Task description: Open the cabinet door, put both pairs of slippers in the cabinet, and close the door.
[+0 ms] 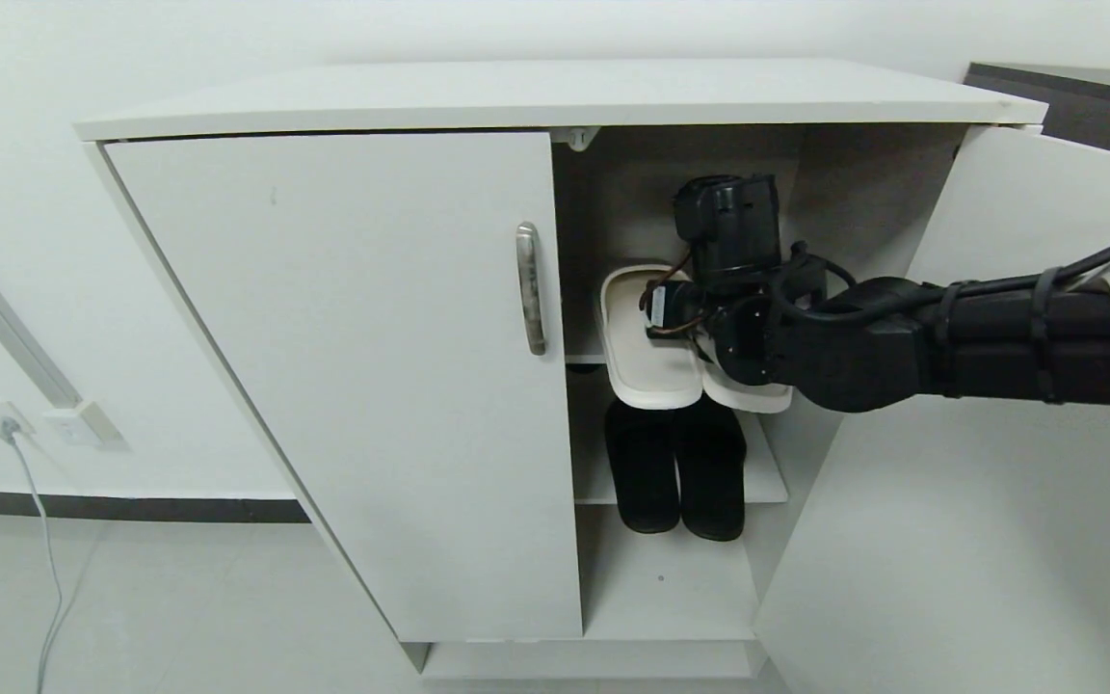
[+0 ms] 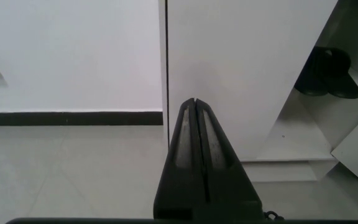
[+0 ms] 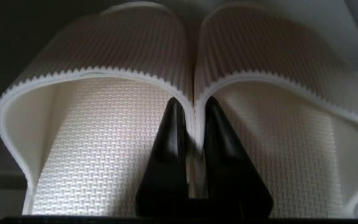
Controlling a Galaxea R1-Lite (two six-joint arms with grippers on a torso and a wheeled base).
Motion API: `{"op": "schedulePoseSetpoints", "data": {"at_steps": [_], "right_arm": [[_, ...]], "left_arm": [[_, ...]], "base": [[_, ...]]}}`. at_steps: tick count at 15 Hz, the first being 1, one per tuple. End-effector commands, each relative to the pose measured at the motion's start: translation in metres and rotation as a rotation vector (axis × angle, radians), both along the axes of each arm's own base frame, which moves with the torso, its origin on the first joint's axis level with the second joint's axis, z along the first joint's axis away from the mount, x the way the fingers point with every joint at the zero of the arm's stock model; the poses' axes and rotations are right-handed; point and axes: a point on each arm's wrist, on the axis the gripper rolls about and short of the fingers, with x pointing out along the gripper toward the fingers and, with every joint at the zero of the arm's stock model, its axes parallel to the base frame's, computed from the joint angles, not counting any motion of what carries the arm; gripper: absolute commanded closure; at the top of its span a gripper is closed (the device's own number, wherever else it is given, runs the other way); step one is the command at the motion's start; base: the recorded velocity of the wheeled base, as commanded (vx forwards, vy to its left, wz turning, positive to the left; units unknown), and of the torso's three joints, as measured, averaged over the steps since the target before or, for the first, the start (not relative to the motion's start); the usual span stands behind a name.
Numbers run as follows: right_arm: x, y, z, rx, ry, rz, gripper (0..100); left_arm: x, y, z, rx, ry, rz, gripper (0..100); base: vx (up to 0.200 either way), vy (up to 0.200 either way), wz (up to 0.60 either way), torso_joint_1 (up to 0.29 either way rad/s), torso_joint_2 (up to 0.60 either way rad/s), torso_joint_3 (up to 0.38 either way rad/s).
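Cabinet: a white two-door laminate cabinet (image 1: 555,96) stands on the pale tiled floor (image 1: 131,598) against the wall; its left door (image 1: 353,386), with a brushed metal bar handle (image 1: 530,289), is shut, and its right door (image 1: 950,540) is swung wide, which gives the arm its way in
First pair: the black foam slippers (image 1: 675,472) lie side by side on the middle shelf (image 1: 772,487), toes inward, heels jutting a little past the shelf's front edge; judged as placed
Second pair: the cream ribbed-strap foam slippers (image 3: 104,143) are up at the top shelf (image 1: 582,359), directly above the black pair, toes inward, heels out over the shelf front; whether the soles bear fully on the shelf cannot be told
Right arm: the right tool (image 3: 193,106) is clamped on the two touching inner edges of the cream slippers, one finger inside each; pinching both at the seam lets one arm carry the pair as a unit
Left arm: the left tool (image 2: 194,102) has its fingers pressed together on nothing and sits low outside the cabinet, facing the shut left door, clear of the work
Stage: judged to be setting down the second pair; release, withdrawal and closing the right door remain
Risk: the heels overhang, so the pair may tip forward on release or foul the door; seating it deeper before letting go looks advisable
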Motion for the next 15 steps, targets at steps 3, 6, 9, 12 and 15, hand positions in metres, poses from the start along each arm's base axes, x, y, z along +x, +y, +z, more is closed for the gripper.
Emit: {"op": "schedulePoseSetpoints", "data": {"at_steps": [3, 6, 9, 12, 15], "right_arm": [[0.013, 0.001, 0.003, -0.002, 0.0, -0.018, 100], [0.019, 0.002, 0.005, -0.007, 0.007, -0.027, 100], [0.026, 0.003, 0.003, -0.006, 0.003, -0.037, 100], [0.029, 0.004, 0.002, -0.005, 0.0, -0.039, 100], [0.03, 0.003, 0.002, -0.008, 0.002, -0.042, 100]], "left_arm": [[0.0, 0.0, 0.0, -0.002, 0.001, 0.001, 100], [0.0, 0.0, 0.0, -0.002, 0.001, 0.008, 100], [0.0, 0.0, 0.0, -0.002, 0.001, 0.008, 100], [0.0, 0.0, 0.0, -0.003, 0.001, 0.008, 100], [0.0, 0.0, 0.0, -0.003, 0.001, 0.01, 100]], "base": [[0.0, 0.0, 0.0, 0.0, 0.0, 0.0], [0.0, 0.0, 0.0, 0.0, 0.0, 0.0], [0.0, 0.0, 0.0, 0.0, 0.0, 0.0], [0.0, 0.0, 0.0, 0.0, 0.0, 0.0], [0.0, 0.0, 0.0, 0.0, 0.0, 0.0]]}}
